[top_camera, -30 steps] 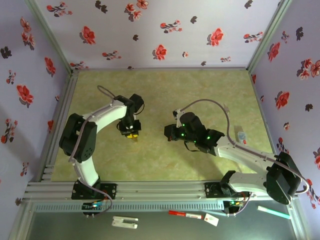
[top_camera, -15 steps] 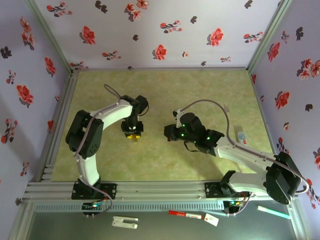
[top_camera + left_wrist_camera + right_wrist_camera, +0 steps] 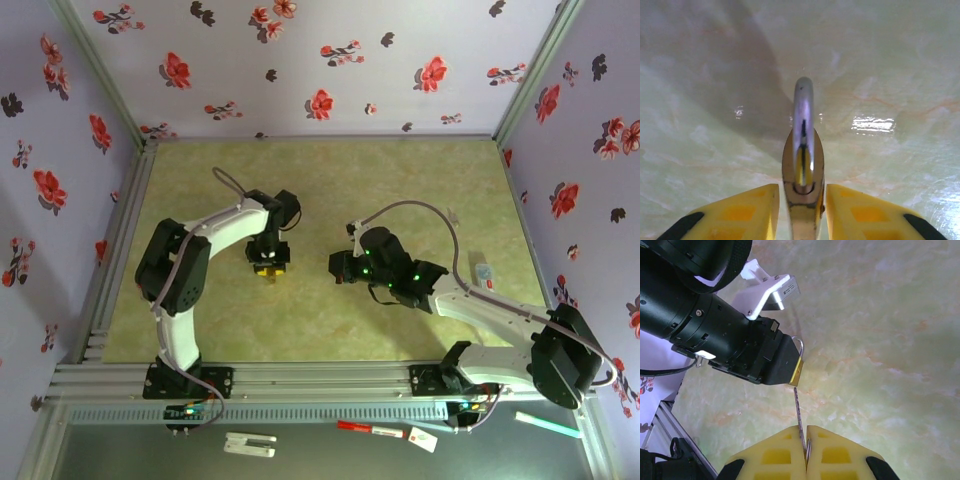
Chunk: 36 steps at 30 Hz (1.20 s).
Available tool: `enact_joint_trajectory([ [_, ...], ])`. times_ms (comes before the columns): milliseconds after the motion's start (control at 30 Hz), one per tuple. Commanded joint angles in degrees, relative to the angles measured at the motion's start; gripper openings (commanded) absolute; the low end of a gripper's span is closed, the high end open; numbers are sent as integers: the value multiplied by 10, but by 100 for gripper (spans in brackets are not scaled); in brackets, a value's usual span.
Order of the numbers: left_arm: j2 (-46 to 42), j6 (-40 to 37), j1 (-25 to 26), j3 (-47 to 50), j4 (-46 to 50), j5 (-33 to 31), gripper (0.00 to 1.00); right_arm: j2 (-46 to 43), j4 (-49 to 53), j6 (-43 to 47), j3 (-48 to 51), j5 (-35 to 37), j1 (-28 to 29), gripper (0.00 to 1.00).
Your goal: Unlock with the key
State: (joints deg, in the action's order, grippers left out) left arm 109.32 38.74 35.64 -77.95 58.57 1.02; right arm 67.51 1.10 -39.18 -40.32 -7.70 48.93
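A brass padlock (image 3: 802, 165) with a steel shackle (image 3: 803, 100) stands edge-on between the yellow fingers of my left gripper (image 3: 802, 200). A narrow gap shows on each side of it, so the left gripper is open around it. From above, the padlock (image 3: 267, 270) sits mid-table under the left gripper (image 3: 267, 262). My right gripper (image 3: 806, 432) is shut on the key (image 3: 799, 410). The key's thin blade points at the padlock (image 3: 799, 371), and its tip is at the lock's lower edge. In the top view the right gripper (image 3: 340, 268) faces the padlock from the right.
A small blue and white item (image 3: 483, 272) lies on the table at the right. On the ledge in front of the rail lie a white part (image 3: 250, 444), a red marker (image 3: 370, 430) and a pale green pen (image 3: 547, 425). Flowered walls close three sides.
The left gripper has shifted slightly right over the padlock and its fingers have parted a little. The left elbow has swung inward. The right arm has held still.
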Motion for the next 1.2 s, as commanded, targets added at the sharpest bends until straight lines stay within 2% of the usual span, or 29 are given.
enact_joint_trajectory([
  [0,15,2,1,-8,-2,-16,31,-2,-17,-7,4,-5,5,0],
  [267,23,14,-12,8,-36,-9,30,-5,-16,-8,10,-1,9,0],
  [400,25,18,-21,29,-57,28,19,-6,-11,9,12,29,30,0],
  [600,23,30,-22,62,-100,104,0,20,-56,44,37,120,92,0],
  [767,0,54,-24,100,-118,173,0,48,-127,66,63,155,116,0],
  [933,-16,115,-28,135,-127,246,0,92,-150,145,53,219,161,0],
  [1033,-17,153,-28,144,-122,269,0,112,-179,197,57,265,194,0],
  [1167,-22,216,-29,148,-119,288,0,141,-235,209,78,302,205,0],
])
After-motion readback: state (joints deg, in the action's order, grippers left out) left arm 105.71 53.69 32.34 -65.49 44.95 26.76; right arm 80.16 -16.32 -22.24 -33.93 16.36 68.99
